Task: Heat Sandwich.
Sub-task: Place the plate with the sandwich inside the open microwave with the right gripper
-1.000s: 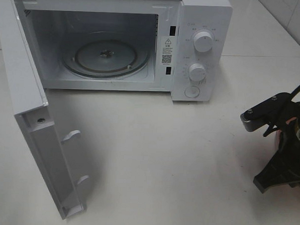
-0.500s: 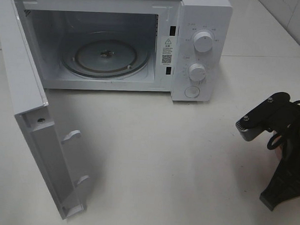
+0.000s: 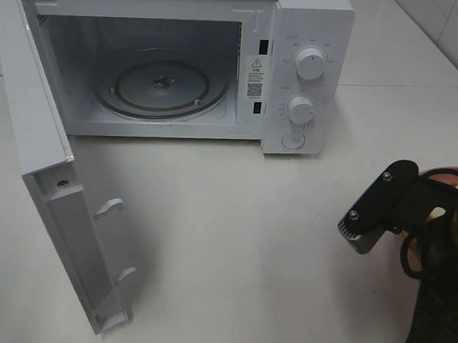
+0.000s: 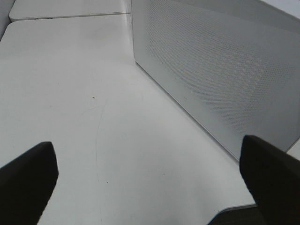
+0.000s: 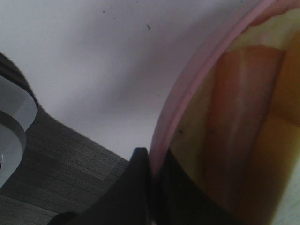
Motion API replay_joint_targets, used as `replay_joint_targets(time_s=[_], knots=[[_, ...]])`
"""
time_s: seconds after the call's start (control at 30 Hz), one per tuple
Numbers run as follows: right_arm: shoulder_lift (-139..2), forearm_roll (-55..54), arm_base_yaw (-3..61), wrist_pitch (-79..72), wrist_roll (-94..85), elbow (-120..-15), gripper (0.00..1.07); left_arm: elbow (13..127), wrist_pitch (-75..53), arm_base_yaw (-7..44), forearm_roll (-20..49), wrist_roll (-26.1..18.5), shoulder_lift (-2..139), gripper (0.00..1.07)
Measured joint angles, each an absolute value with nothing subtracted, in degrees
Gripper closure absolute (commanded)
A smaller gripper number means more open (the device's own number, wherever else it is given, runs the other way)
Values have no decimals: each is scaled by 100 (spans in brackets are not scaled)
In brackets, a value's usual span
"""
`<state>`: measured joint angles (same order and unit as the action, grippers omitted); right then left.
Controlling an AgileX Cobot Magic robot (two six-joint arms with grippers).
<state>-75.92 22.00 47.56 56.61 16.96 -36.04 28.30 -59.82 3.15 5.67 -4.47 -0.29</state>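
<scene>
The right pincer (image 5: 151,161) is pressed together on the rim of the pink plate (image 5: 197,75), one dark finger (image 5: 133,187) on the outside of the rim and the other under the plate's inner side. On that plate lies the sandwich (image 5: 243,117), pale yellow bread with an orange-brown band of filling running through it. Beyond the rim lies the white counter (image 5: 93,61), and past its edge a dark grained surface, probably the floor.

From the high camera the right arm (image 3: 438,256) stands at the right edge of the counter and hides most of the plate; only a pink arc shows behind it. Plate and sandwich are well apart from the microwave (image 3: 311,23), to its front right.

The left pincer (image 4: 147,187) is spread wide, its two dark fingers (image 4: 26,183) far apart above bare counter with nothing between them. It sits near the perforated face of the microwave door (image 4: 215,70).

The door is swung fully open to the left. The cavity holds only the glass turntable (image 3: 160,89). Two round knobs (image 3: 310,63) and a round button (image 3: 293,140) sit on the right panel.
</scene>
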Motion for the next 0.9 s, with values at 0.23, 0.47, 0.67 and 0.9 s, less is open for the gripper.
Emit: replay_joint_targets(time_s=[0.23,0.47,0.67,0.9], knots=[[-7592,2091,5392,5793,1696,-3604,107,2830,-5982,315,567,-447,-29,9],[-7592,2074,5901,5821,1541,-3604,107,2830,-5982,315,567,-447,-29,9],[-7592,2074,6245,5821,985,-3604,107,2830,-5982,315,567,-447,-29,9],[-7592,2074,6331,5781,447,-3604,107,2830,-5982,315,567,-447,-29,9]])
